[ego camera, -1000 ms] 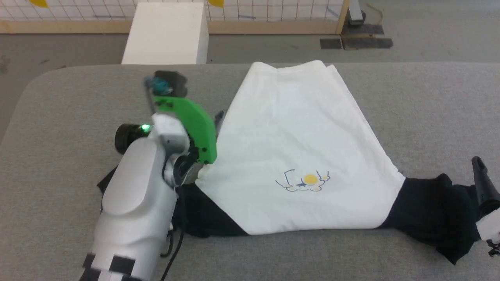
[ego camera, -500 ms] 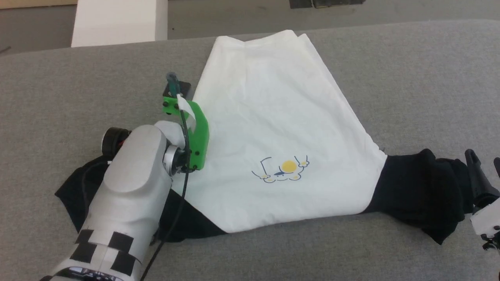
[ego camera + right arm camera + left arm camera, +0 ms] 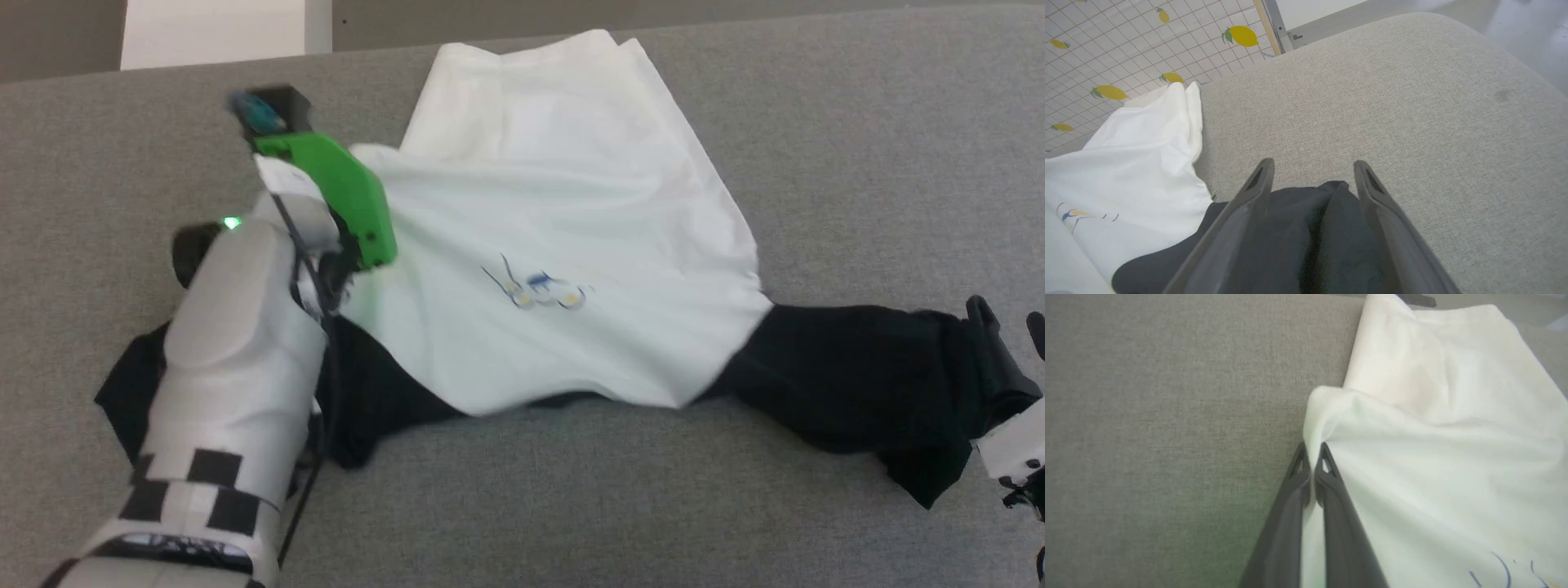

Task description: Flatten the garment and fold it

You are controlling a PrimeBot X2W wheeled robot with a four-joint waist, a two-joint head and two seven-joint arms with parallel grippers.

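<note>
Grey padded table carried the garment across its middle, white body rumpled, black sleeves trailing to either side. We noted the left gripper pinched tight on the white body's left edge, raising a fold. We noted the right gripper spread wide astride the right-hand sleeve's end.

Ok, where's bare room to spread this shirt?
Free: grey pad beyond the right sleeve, beside the garment's white side; the near strip below both sleeves; the far-left corner. Crowded: where the left tool pinches and the right tool astride the sleeve end.
</note>
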